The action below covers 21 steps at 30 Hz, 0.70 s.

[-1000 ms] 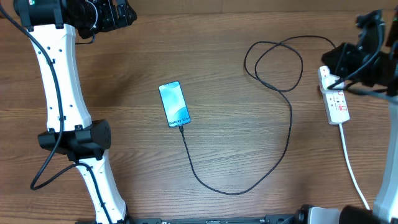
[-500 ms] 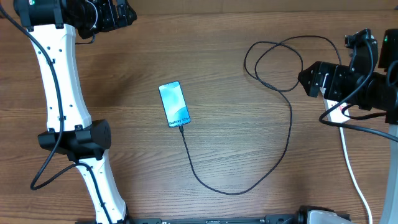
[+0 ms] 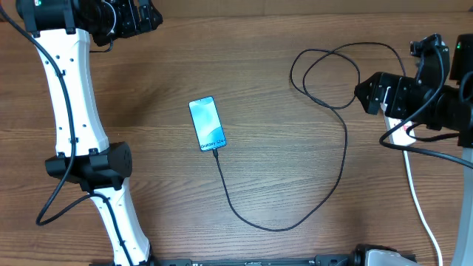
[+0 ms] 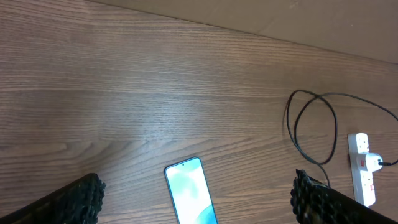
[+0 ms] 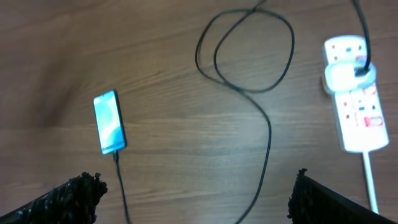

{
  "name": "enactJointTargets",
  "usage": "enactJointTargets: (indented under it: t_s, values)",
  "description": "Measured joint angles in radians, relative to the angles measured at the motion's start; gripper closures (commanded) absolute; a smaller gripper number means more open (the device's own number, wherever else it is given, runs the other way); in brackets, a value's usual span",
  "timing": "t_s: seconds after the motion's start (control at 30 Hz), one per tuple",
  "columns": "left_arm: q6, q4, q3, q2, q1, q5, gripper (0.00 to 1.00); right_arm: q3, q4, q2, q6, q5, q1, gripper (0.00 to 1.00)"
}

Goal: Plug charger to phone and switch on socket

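The phone [image 3: 207, 124] lies face up mid-table with its blue screen lit, also in the left wrist view [image 4: 191, 196] and the right wrist view [image 5: 109, 122]. The black charger cable [image 3: 344, 148] runs from the phone's near end, curves right and loops back to the white socket strip [image 5: 356, 112], where a white adapter [image 5: 346, 74] sits in an outlet. My right gripper [image 3: 372, 94] hangs open high above the strip, nothing between its fingers [image 5: 305, 196]. Far off at the back left, my left gripper [image 3: 139, 16] is open and empty.
The strip's thick white cord [image 3: 420, 203] trails toward the front right edge. The right arm hides most of the strip in the overhead view. The left arm's white links [image 3: 74, 111] stand along the left side.
The right gripper has left the socket strip, shifted toward the front, and opened wide. It is still moving. Left arm, phone and cable are unmoved.
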Motion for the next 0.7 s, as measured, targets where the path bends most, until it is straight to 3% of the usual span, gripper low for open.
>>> enactJointTargets:
  t_s: [0.27, 0.7]
  values:
    - [0.000, 0.000, 0.000, 0.000, 0.000, 0.000, 0.00, -0.078, 0.190, -0.014, 0.000, 0.055, 0.014, 0.00]
    - [0.000, 0.000, 0.000, 0.000, 0.000, 0.000, 0.00, -0.504, 0.598, -0.297, 0.000, 0.197, 0.164, 0.00]
